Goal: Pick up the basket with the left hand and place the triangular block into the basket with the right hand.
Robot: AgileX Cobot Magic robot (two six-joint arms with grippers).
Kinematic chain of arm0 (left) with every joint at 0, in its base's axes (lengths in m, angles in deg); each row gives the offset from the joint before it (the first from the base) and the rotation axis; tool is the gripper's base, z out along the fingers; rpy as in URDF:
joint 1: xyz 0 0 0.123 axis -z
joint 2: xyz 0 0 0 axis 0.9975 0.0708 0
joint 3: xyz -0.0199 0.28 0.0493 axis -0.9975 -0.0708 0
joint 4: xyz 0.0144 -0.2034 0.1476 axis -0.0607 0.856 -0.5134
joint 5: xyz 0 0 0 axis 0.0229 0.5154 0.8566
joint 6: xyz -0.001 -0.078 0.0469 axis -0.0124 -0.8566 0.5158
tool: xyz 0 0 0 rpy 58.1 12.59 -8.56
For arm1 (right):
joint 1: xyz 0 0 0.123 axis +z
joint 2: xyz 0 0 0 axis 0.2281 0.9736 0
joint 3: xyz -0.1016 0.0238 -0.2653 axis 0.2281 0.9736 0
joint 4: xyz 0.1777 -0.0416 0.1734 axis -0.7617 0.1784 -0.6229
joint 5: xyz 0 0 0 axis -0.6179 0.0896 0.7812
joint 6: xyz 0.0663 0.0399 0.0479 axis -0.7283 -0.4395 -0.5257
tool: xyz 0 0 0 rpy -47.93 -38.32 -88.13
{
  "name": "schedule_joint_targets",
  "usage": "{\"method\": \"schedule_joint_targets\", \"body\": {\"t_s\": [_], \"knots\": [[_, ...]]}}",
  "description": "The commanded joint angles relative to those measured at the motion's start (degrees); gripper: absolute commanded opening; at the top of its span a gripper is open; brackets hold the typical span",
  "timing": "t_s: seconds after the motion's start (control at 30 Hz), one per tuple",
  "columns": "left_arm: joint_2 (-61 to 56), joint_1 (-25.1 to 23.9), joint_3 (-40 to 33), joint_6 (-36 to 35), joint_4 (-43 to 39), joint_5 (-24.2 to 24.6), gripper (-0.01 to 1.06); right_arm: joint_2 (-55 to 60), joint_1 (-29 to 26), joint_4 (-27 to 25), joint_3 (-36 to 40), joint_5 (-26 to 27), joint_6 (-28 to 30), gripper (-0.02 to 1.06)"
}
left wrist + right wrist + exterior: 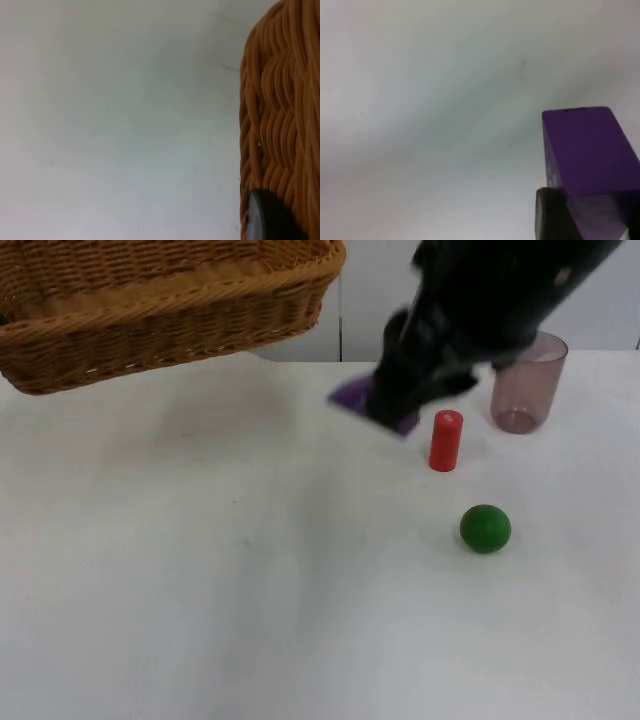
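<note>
The wicker basket (150, 300) hangs tilted above the table at the top view's upper left; its woven wall (280, 125) fills much of the left wrist view, with a black fingertip (270, 220) against it, so my left gripper is shut on the basket. My right gripper (385, 405) is blurred by motion, above the table right of the basket, shut on the purple triangular block (355, 395). In the right wrist view the purple block (587, 150) sits against a black fingertip (555, 215), lifted over the white table.
A red cylinder (445, 440) stands upright just right of my right gripper. A green ball (485, 528) lies nearer the front. A translucent pink cup (528, 385) stands at the back right by the grey wall.
</note>
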Motion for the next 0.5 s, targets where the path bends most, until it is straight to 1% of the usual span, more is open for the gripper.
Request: {"method": "schedule_joint_targets", "body": {"t_s": [0.0,0.03,0.1,0.13,0.23,0.27,0.37,0.43,0.47], "knots": [[-1.0,0.1,0.1,0.0,1.4,-0.5,0.01,-4.7,0.3,2.1,-0.1,3.6,-3.7,0.00],[-1.0,0.1,0.1,0.0,1.4,-0.5,0.01,-4.7,0.3,2.1,-0.1,3.6,-3.7,0.00],[-1.0,0.9,0.1,0.0,1.4,0.5,0.01,-6.6,0.3,2.1,-0.1,6.1,-4.9,0.00],[-1.0,1.3,0.1,0.0,1.1,0.6,0.01,-6.8,0.3,2.1,-0.1,6.2,-5.2,0.00],[-1.0,4.2,0.0,-1.7,-0.1,0.4,0.01,-7.0,0.3,2.1,-0.1,8.4,-6.0,0.00],[-1.0,4.2,0.0,-1.7,-0.1,0.4,0.01,-7.0,0.3,2.1,-0.1,8.4,-6.0,0.00],[-1.0,7.1,0.0,-1.7,-0.4,0.2,0.01,-7.0,0.3,2.1,-0.1,11.4,-6.0,0.00],[-1.0,9.2,0.0,-1.7,-1.6,1.0,0.01,-7.0,0.3,4.2,-0.1,13.7,-7.5,0.00],[-1.0,9.2,0.0,-1.7,-1.6,1.0,0.01,-7.0,0.3,4.2,-0.1,13.7,-7.5,0.00]]}}
